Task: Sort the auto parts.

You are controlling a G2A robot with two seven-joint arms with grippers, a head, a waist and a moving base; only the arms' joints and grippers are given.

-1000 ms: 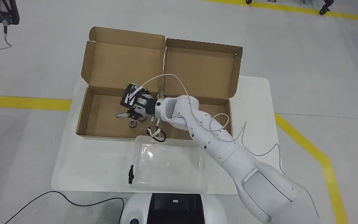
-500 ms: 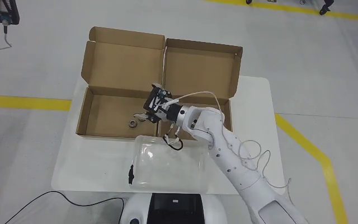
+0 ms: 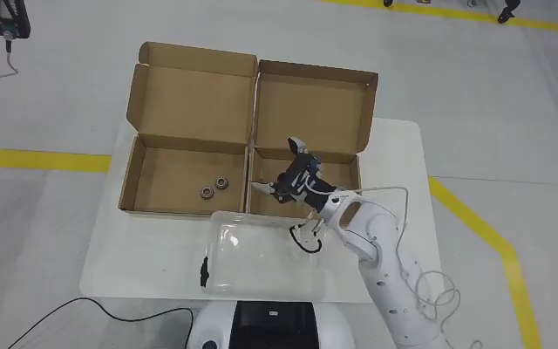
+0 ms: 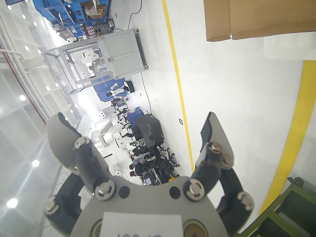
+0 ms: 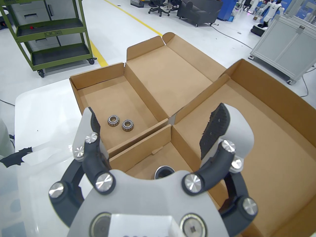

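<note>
1. R arm: right gripper (image 5: pixel 155 118) is hanging over the right box (image 5: pixel 246 149), jaws wide, holding nothing.
2. L arm: left gripper (image 4: pixel 135 123) is also gaping wide & empty, pointing away from the table.
3. Parts: two bearings (image 5: pixel 113 120) are lying in the left box (image 5: pixel 96 97), just beyond one fingertip of the R jaws & lower. A dark round part (image 5: pixel 163 171) is sitting in the right box, under the base of the jaws.
4. Risks (my guess): the cardboard wall between the boxes is running right under the jaws. Dropping straight down could be clipping it & shoving both boxes. Round parts may roll if tipped.
5. Pointing: the bearings are resting on flat faces, side by side, nearly touching, bores up, axis upright. They're short rings, so no real long axis. The dark part is showing an open end upward; length is hidden.
</note>
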